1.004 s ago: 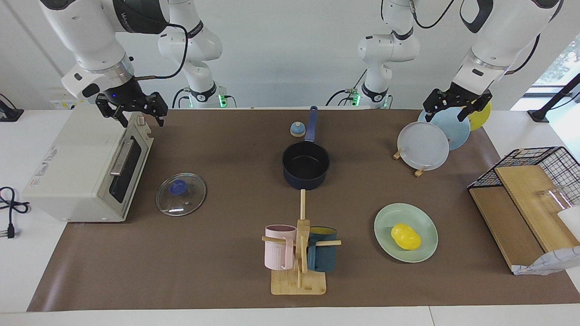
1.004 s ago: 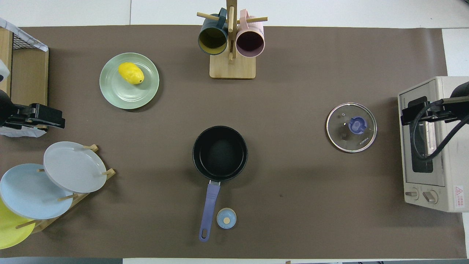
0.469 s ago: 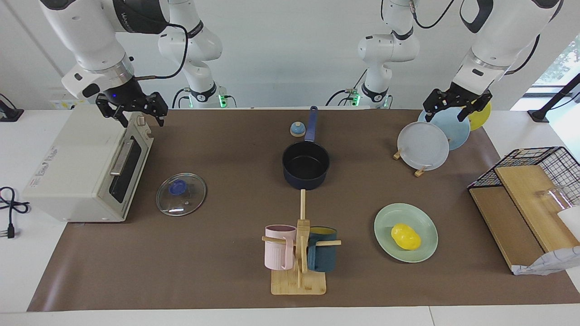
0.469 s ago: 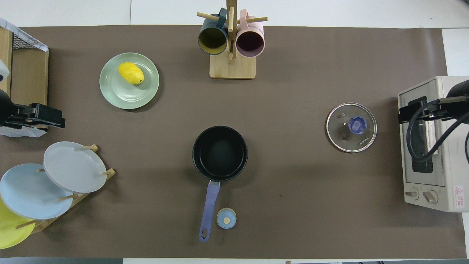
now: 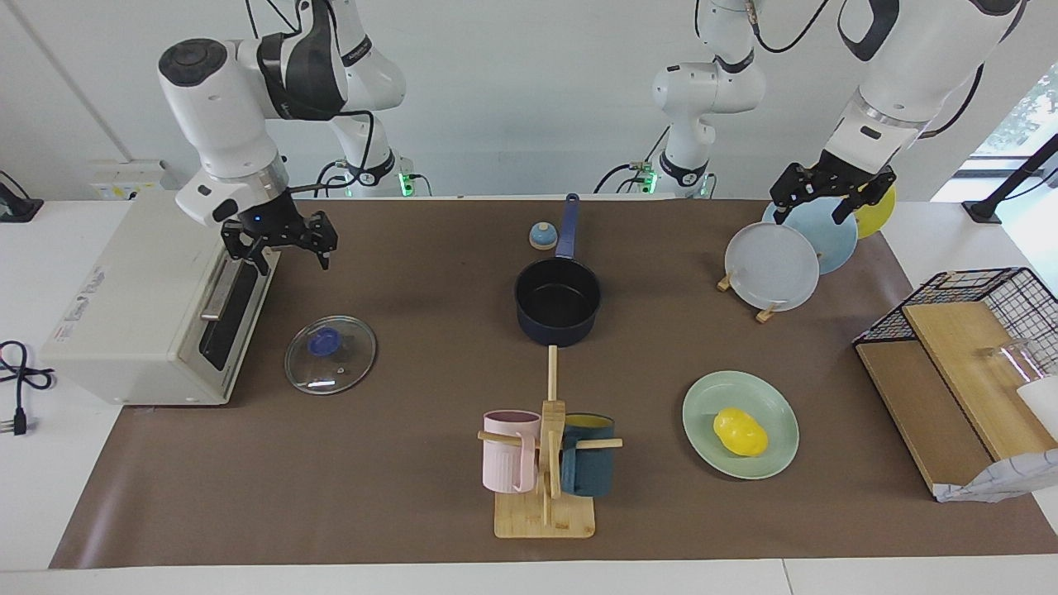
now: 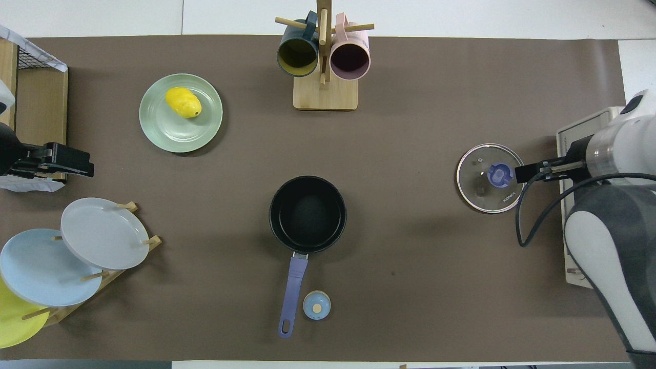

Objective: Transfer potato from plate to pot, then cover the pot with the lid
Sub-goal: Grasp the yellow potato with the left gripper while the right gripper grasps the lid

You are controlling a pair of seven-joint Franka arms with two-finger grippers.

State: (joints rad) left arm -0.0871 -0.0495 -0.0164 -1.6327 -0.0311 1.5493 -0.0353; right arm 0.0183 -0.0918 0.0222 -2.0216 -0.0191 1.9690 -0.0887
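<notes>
The right gripper (image 5: 283, 248) is seen raised with its fingers spread and nothing between them, over the mat just beside the toaster oven (image 5: 157, 302). Below it, a little farther from the robots, the lid (image 5: 331, 354) lies flat on the mat, apart from it. The pot (image 5: 558, 300) stands mid-table, toward the left arm's end from this gripper, uncovered. The left gripper (image 5: 833, 194) is held beside the upright plates in the rack (image 5: 773, 266), likewise released and holding nothing as far as can be judged. Well away from it, farther from the robots, the potato (image 5: 740, 431) rests on the plate (image 5: 777, 413).
</notes>
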